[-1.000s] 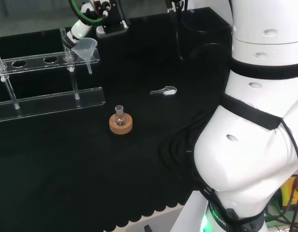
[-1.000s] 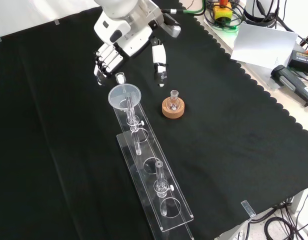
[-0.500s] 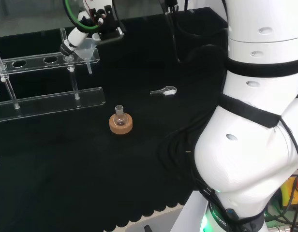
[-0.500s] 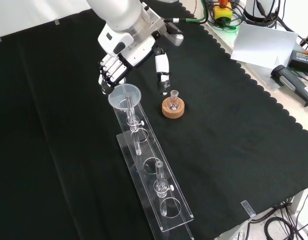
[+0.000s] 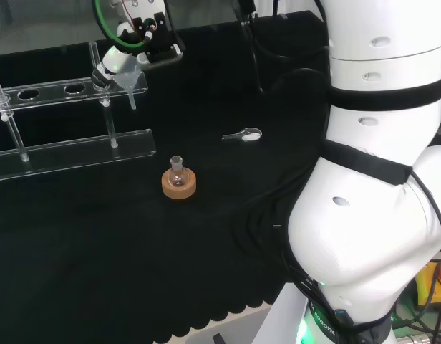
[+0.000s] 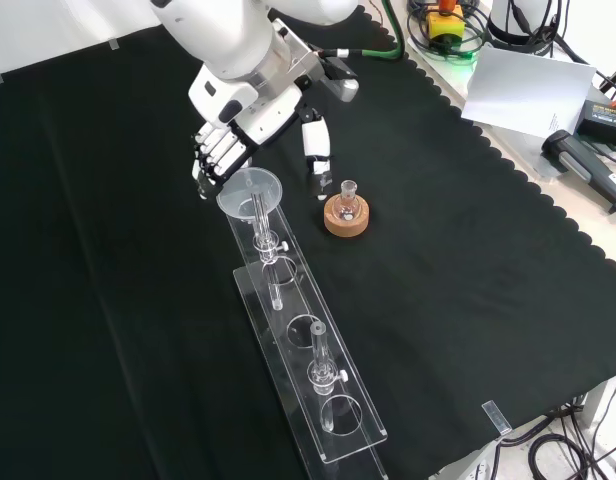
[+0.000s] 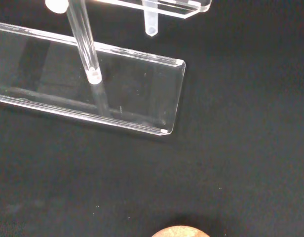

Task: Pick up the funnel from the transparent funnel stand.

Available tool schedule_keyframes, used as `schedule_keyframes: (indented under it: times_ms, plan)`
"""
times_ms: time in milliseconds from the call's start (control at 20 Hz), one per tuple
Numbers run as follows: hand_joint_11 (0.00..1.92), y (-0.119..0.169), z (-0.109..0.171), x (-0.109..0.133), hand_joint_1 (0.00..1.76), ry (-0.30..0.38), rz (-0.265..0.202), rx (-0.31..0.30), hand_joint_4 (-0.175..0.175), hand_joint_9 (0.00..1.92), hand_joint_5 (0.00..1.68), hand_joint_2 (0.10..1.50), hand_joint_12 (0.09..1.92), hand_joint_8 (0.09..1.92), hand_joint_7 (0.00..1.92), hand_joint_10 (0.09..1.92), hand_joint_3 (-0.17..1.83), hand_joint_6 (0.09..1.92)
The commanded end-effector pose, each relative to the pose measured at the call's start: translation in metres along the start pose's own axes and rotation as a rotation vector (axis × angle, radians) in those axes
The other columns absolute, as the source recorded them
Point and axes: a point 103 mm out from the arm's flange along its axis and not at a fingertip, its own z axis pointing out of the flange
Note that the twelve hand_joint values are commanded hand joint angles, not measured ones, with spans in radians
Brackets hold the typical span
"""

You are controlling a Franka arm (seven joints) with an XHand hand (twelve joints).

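Front view: hand (image 6: 250, 125) hovers over funnel (image 6: 250, 192) seated in stand (image 6: 328, 400).

small flask (image 6: 347, 192) – cork stand (image 6: 347, 219)

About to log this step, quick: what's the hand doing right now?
Hand: open, fingers relaxed on either side of the funnel, which sits in the clear stand; nothing held.

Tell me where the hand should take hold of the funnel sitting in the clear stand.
Probably at the wide cone just under the rim of the funnel, fingers one side, thumb the other, coming from the stand's end where the hand hovers. The spout hangs down through a hole in the stand, so only the cone is free, and it should lift straight up.
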Motion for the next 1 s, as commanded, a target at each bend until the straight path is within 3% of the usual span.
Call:
schedule_keyframes:
  times_ms: [50,400,550,1000]
  plan:
    - [0.00,0.007,0.002,-0.006,0.36,-0.003,0.006,0.011,-0.066,0.00,0.00,0.67,0.88,0.50,0.00,0.51,0.00,0.09]
    - [0.00,0.016,0.003,-0.012,0.37,-0.009,0.012,0.019,-0.067,0.00,0.00,0.67,0.88,0.51,0.00,0.56,0.00,0.09]
    - [0.00,0.017,0.000,0.004,0.38,-0.020,0.017,0.020,-0.068,0.00,0.00,0.68,0.87,0.52,0.01,0.59,0.00,0.09]
    - [0.00,0.025,0.004,-0.021,0.38,-0.019,0.018,0.030,-0.067,0.00,0.00,0.68,0.90,0.55,0.04,0.71,0.00,0.09]
